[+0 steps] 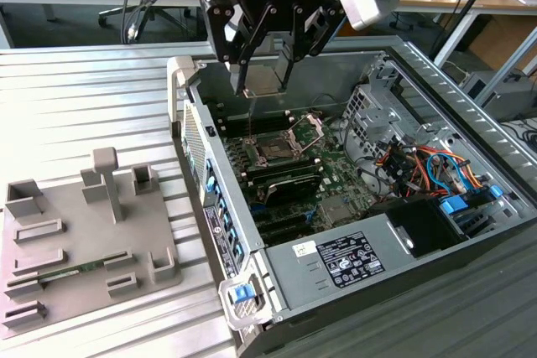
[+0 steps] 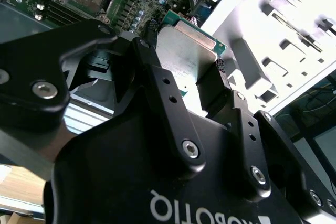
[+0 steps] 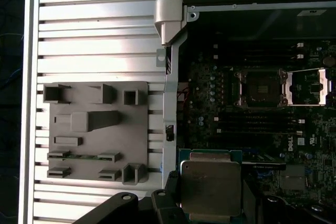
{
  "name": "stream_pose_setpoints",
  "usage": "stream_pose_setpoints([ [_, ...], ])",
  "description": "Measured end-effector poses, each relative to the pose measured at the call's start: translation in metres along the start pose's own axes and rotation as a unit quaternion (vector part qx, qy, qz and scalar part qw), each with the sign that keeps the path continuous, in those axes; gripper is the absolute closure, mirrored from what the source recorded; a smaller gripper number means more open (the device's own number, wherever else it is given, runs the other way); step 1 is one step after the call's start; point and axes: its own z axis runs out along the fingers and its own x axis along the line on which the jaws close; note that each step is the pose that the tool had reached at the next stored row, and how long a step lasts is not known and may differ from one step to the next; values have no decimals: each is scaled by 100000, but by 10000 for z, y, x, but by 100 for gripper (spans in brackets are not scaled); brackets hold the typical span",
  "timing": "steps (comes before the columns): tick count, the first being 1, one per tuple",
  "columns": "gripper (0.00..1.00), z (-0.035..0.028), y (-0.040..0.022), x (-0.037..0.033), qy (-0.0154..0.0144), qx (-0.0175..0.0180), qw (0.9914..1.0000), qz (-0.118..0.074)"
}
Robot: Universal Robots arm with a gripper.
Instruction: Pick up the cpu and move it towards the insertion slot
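- The ribbed metal worktop [image 1: 84, 98] carries everything and spreads out well below the hand.
- The open computer case [image 1: 394, 266] lies on its side on the worktop, directly under the hand; its green motherboard [image 1: 336, 178] faces up, with coloured cables [image 1: 428, 165] toward the exterior view's right.
- The grey tray [image 1: 75, 241] sits on the worktop outside the case, well apart from the hand, on the exterior view's left; in the first wrist view its recesses and upright posts [image 3: 94, 121] are plain to see.
- The hand [image 1: 263, 81] is black, with linked fingers [image 2: 157, 82], and hangs above the far part of the case interior.
- The insertion slot [image 1: 274, 150] lies on the motherboard below the hand and a little nearer the camera in the exterior view; its hinged metal bracket [image 1: 309, 129] stands swung open just beside it. In the first wrist view the slot [image 3: 261, 86] is well apart from the gripped chip.
- The cpu [image 1: 262, 81] is clamped between the hand's fingertips, lifted clear of the board with its silvery top showing; both wrist views show the pads pressing on two opposite edges of it [image 3: 210, 184] [image 2: 184, 56].
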Motion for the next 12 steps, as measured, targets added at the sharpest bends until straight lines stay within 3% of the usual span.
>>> stream_pose_setpoints([
  [12,45,15,-1,-33,-2,7,100000,0],
])
